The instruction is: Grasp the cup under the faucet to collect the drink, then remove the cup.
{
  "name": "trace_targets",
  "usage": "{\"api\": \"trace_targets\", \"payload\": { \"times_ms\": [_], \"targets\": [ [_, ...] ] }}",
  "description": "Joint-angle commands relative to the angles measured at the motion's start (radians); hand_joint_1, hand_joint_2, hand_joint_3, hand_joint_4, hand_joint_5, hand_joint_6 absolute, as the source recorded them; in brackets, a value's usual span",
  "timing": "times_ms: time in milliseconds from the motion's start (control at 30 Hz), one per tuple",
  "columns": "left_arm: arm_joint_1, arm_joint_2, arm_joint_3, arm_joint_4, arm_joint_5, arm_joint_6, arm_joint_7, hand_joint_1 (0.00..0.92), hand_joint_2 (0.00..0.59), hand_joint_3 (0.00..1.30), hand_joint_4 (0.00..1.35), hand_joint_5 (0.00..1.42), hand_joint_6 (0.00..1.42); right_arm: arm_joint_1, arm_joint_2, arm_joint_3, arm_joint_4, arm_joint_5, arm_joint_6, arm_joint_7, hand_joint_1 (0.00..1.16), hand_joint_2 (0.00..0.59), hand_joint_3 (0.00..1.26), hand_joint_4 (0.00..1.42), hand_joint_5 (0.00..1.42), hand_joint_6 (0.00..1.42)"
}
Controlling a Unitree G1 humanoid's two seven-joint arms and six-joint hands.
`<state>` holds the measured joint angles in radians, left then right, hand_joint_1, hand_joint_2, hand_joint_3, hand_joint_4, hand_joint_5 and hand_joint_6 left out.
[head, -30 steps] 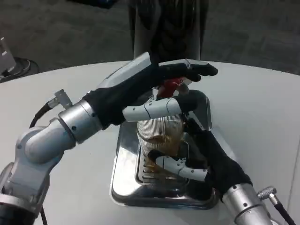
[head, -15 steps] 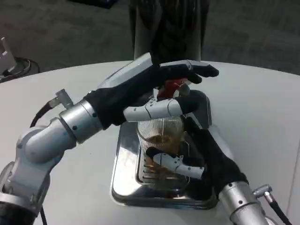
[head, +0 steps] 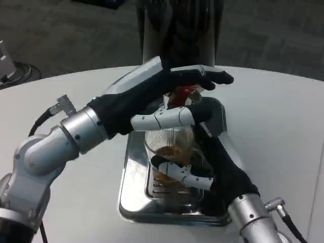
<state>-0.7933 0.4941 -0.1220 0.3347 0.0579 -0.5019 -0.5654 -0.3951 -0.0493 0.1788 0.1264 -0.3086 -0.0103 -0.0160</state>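
Ribbed clear cup (head: pixel 169 139), mirror-polished metal tray (head: pixel 132 187)

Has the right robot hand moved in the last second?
Yes. The right robot hand has slid left and slightly up, closer around the cup, judged against the metal tray.

A round white table (head: pixel 283 126) was seen filling most of the view. A shiny metal drip tray (head: pixel 132 190) was set on it near the centre, toward 6 o'clock. Dark grey carpet (head: pixel 66 35) was seen beyond the table's edge at 12 o'clock. A white object (head: pixel 5 61) was partly visible at 10 o'clock; its kind could not be told.
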Motion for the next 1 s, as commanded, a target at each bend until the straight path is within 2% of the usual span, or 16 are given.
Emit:
{"api": "trace_targets", "payload": {
  "times_ms": [33,500,1000],
  "targets": [
    [-0.001,0.016,-0.010,0.004,0.025,0.001,-0.023,0.000,0.115,0.28,0.20,0.23,0.35,-0.013,0.014,0.000,0.038,0.011,-0.045,-0.022,0.71,0.209,0.03,0.09,0.13,0.10],
    [-0.021,0.014,-0.016,0.055,0.031,-0.008,-0.022,0.000,0.117,0.28,0.22,0.24,0.35,-0.038,0.022,-0.003,0.122,0.016,-0.097,-0.051,0.69,0.204,0.05,0.11,0.13,0.05],
    [-0.043,0.012,-0.026,0.109,0.036,-0.024,-0.023,0.000,0.117,0.29,0.23,0.25,0.35,-0.061,0.056,0.003,0.215,0.004,-0.137,-0.121,0.69,0.204,0.07,0.13,0.16,0.08]
  ]
}}
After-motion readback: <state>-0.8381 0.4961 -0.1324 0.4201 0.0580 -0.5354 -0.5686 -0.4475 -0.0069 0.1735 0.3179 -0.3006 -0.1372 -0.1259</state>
